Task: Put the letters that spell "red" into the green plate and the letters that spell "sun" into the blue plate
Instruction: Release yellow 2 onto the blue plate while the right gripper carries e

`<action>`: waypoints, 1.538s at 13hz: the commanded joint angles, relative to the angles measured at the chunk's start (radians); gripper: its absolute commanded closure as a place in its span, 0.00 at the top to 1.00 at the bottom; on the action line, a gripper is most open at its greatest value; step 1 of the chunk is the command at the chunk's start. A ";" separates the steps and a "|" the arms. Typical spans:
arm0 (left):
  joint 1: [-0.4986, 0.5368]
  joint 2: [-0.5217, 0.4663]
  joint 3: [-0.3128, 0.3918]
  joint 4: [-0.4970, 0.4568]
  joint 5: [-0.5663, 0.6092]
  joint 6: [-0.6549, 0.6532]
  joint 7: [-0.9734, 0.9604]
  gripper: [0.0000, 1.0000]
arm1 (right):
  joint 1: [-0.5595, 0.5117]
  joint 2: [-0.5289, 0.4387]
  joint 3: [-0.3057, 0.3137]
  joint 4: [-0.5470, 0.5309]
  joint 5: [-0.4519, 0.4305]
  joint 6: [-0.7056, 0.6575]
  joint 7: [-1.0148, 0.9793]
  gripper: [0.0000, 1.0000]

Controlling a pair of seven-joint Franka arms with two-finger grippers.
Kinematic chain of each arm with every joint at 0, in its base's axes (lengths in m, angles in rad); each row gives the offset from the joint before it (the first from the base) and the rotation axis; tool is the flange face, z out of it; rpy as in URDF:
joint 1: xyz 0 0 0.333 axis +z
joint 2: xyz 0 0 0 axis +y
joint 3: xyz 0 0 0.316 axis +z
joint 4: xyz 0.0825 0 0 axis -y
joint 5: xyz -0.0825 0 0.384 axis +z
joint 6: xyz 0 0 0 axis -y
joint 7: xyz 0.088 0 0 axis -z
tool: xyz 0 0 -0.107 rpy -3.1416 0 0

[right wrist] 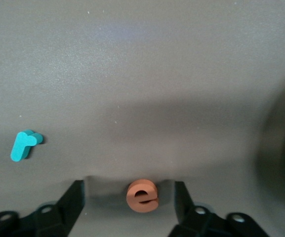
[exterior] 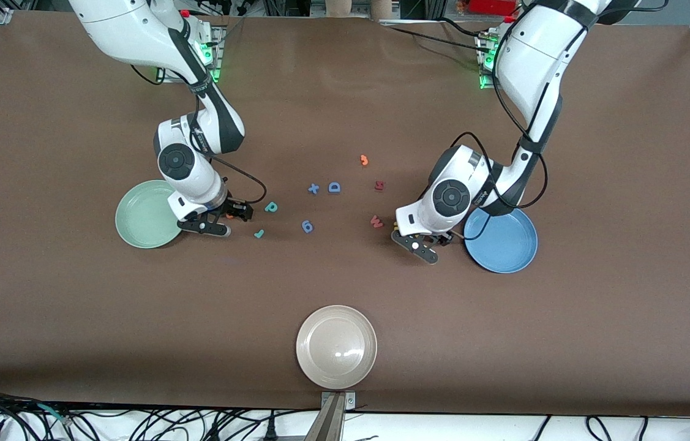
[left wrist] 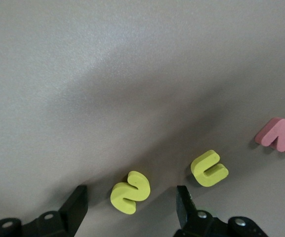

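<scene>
My left gripper (exterior: 433,243) is low at the table beside the blue plate (exterior: 504,245). It is open (left wrist: 131,191), with the yellow "s" (left wrist: 130,192) lying between its fingers and touching neither. The yellow "u" (left wrist: 209,169) lies just outside one finger. My right gripper (exterior: 228,219) is low beside the green plate (exterior: 130,214). It is open (right wrist: 128,185) around the orange "e" (right wrist: 142,196), with a gap on both sides. The teal "r" (right wrist: 24,145) (exterior: 259,233) and the teal "d" (exterior: 270,207) lie on the table close by.
A beige plate (exterior: 336,346) sits near the front edge. In the middle of the table lie a blue "D" (exterior: 334,187), a blue cross (exterior: 313,188), a blue "6" (exterior: 307,226), an orange hook (exterior: 364,160), a dark red letter (exterior: 379,185) and a red "W" (exterior: 376,221) (left wrist: 283,137).
</scene>
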 commanded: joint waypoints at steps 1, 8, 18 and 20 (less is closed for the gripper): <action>-0.007 -0.007 0.007 -0.012 0.029 0.018 -0.023 0.43 | 0.001 0.001 -0.007 -0.005 0.000 0.000 -0.002 0.73; 0.004 -0.051 0.009 -0.005 0.029 -0.013 -0.015 0.13 | 0.001 0.005 -0.014 -0.005 0.000 0.000 -0.002 0.60; 0.254 -0.182 0.013 0.005 0.031 -0.248 0.198 0.15 | 0.002 0.019 -0.014 -0.003 0.001 0.003 0.000 0.53; 0.310 -0.168 0.013 -0.008 0.029 -0.252 0.241 0.15 | 0.002 0.022 -0.014 -0.002 0.001 0.003 0.001 0.52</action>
